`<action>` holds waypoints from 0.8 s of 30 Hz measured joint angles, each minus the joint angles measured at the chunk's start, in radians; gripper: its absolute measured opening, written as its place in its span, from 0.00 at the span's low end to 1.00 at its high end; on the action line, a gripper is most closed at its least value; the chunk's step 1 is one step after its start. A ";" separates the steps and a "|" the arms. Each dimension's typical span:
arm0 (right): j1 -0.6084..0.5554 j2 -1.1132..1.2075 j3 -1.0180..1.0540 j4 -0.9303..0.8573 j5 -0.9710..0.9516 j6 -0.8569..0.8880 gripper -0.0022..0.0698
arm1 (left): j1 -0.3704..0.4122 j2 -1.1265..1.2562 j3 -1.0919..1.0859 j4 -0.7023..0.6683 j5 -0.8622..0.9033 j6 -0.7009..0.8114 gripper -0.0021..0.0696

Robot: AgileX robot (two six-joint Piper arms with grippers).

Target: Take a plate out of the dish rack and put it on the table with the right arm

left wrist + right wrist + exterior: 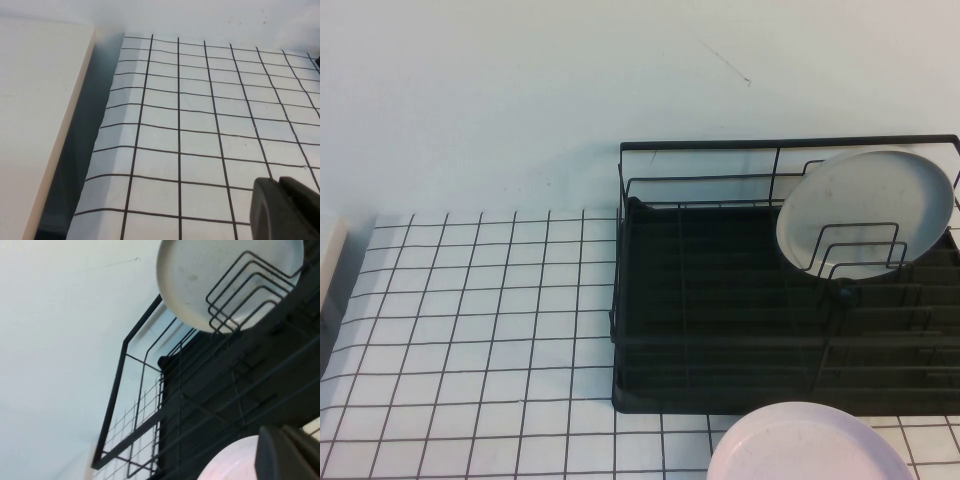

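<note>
The pale grey-blue plate (865, 205) stands on edge in the right part of the black wire dish rack (720, 300), leaning against the upright dividers. It also shows in the right wrist view (200, 275) behind wire loops. The gridded table (470, 330) lies left of the rack. Neither arm shows in the high view. My right gripper (281, 432) is shut and empty, in front of the rack and over the pinkish-white plate. My left gripper (278, 184) is shut and empty, low over the gridded table (200, 125) at its left side.
A pinkish-white round plate (810, 445) lies on the table just in front of the rack; it also shows in the right wrist view (230, 462). A white board (35, 125) borders the table's left edge. A pale wall stands behind.
</note>
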 joint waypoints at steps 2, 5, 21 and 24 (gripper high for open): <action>0.000 0.000 0.000 -0.005 -0.015 -0.080 0.03 | 0.000 0.000 0.000 0.000 0.000 0.000 0.02; 0.000 0.000 0.000 -0.010 0.008 -0.169 0.03 | 0.000 0.000 0.000 0.000 0.000 0.000 0.02; 0.000 0.208 -0.455 0.104 0.167 -0.765 0.03 | 0.000 0.000 0.000 -0.001 0.000 0.000 0.02; 0.000 0.398 -0.652 -0.053 0.320 -0.869 0.03 | 0.000 0.000 0.000 -0.001 0.000 0.000 0.02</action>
